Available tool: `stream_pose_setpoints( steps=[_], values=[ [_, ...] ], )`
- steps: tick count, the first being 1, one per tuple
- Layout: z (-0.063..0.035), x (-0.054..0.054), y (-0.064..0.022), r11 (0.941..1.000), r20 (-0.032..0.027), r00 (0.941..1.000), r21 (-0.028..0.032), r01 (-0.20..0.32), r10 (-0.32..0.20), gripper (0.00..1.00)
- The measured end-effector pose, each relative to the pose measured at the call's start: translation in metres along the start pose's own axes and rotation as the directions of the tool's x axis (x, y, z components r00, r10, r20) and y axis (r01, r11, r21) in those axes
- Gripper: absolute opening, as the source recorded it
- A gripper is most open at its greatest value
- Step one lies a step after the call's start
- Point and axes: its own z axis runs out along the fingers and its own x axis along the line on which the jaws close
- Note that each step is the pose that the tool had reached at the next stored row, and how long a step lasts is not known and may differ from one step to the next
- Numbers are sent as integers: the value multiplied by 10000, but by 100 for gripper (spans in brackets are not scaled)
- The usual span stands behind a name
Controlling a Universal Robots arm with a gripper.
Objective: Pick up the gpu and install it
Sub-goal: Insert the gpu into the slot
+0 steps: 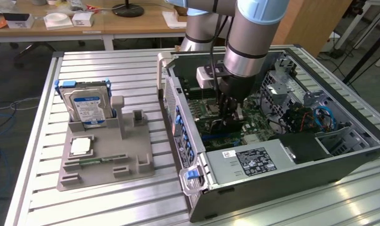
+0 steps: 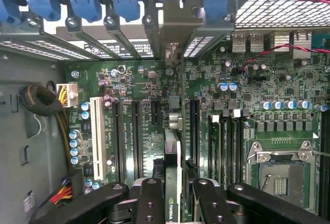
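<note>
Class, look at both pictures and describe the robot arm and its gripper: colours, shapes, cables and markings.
The arm is a thick round tube in silver-grey metal with pale blue joint caps and a dark band at the wrist. A black cable runs down beside it to a small white box. The gripper is black, with jointed linkage fingers fastened by round pins.

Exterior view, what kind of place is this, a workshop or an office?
Most likely a robotics lab or test workshop. An open computer case lies on a slatted metal table, a grey fixture holds a hard drive and other parts, and a wooden desk with clutter stands behind.
</note>
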Motion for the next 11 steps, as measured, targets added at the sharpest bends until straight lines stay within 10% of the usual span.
stream_pose_setpoints(
  steps=[11],
  values=[
    [4,-13,1,9993,2,9993,2,368,-368,26]
  ],
)
